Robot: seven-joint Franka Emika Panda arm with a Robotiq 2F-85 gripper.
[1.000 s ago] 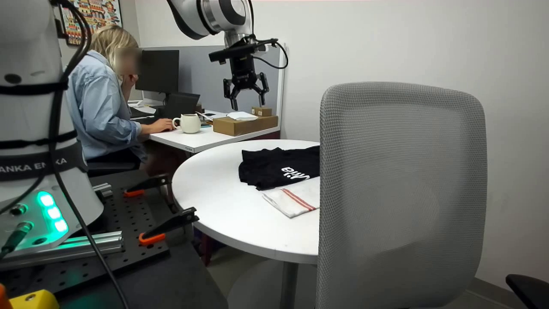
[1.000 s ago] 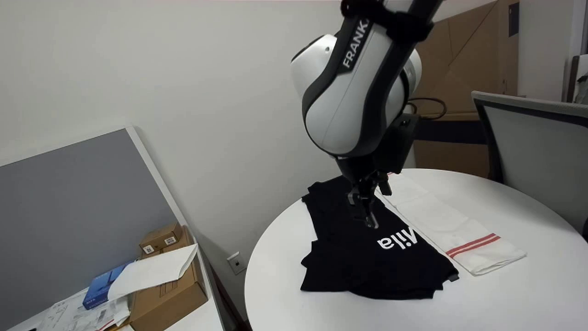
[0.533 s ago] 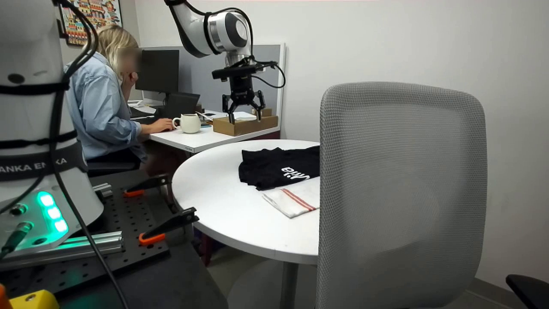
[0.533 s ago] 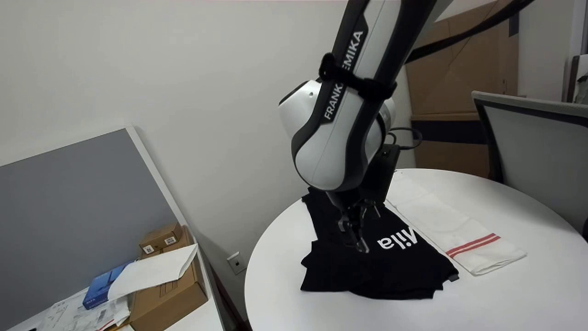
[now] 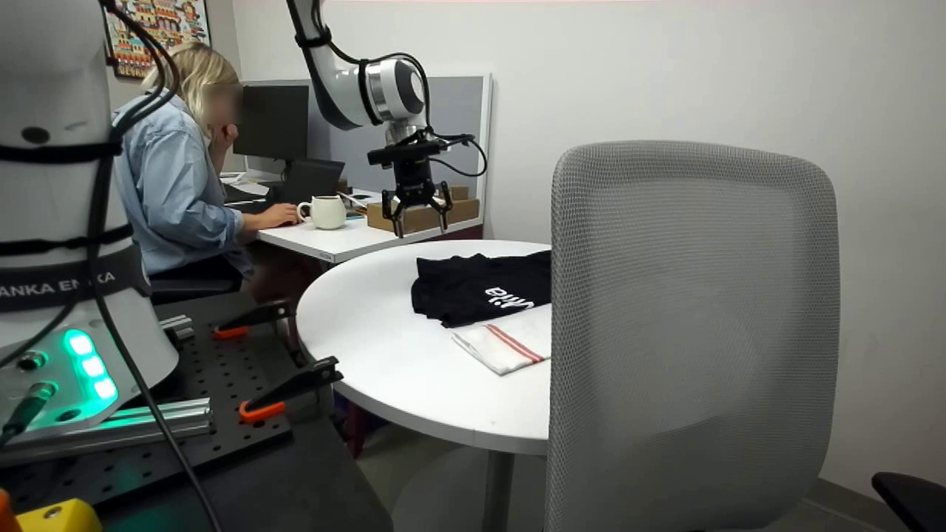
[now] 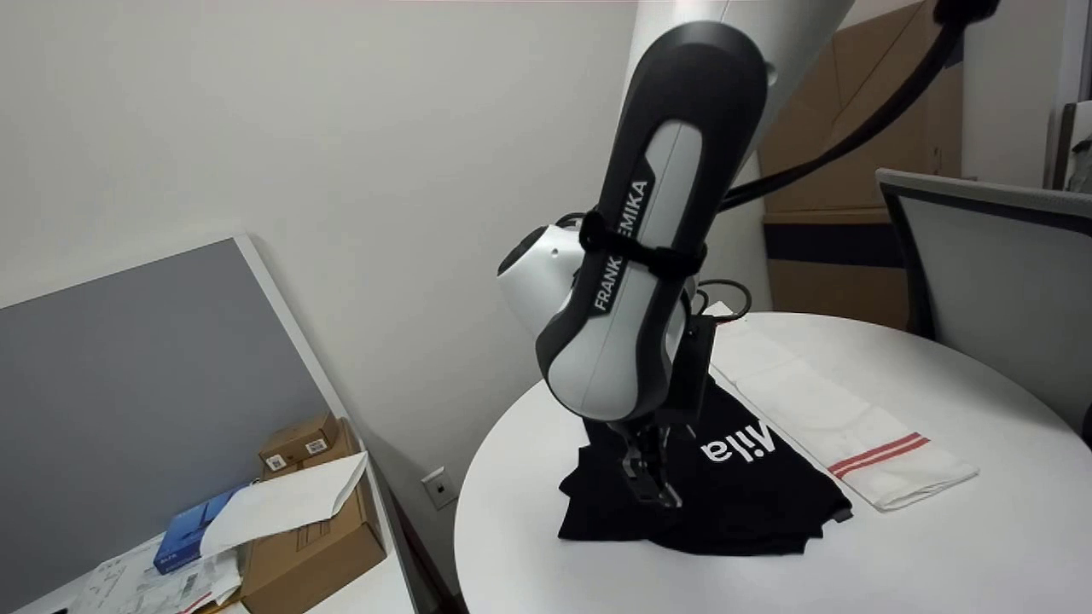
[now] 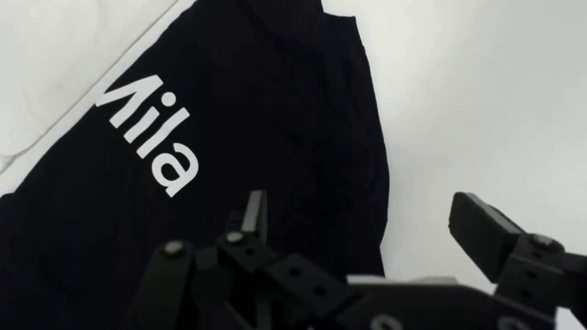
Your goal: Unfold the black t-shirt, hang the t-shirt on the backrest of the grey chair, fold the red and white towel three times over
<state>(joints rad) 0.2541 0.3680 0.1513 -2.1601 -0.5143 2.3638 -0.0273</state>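
The black t-shirt [image 6: 751, 503] lies folded on the round white table, its white print showing. Beside it lies the red and white towel [image 6: 819, 409], a long flat strip with red stripes near one end; a plain white part of the towel [image 7: 41, 68] shows in the wrist view. My gripper [image 5: 422, 224] hangs above the table, pointing down, jaws wide apart with nothing between them. In the wrist view one finger [image 7: 256, 213] is over the t-shirt and the opposite one over bare table past its edge. The grey chair [image 5: 695, 295] stands at the table, its backrest bare.
The round table [image 5: 384, 347] is partly hidden by the chair in an exterior view. Behind it, a desk holds a cardboard box [image 5: 414, 218] and a white mug [image 5: 327, 213]; a person [image 5: 177, 162] sits there. Clamps [image 5: 295, 388] grip the robot's base plate.
My gripper has come down a good way towards the table and over the t-shirt, jaws still apart. T-shirt, towel and chair have stayed where they were.
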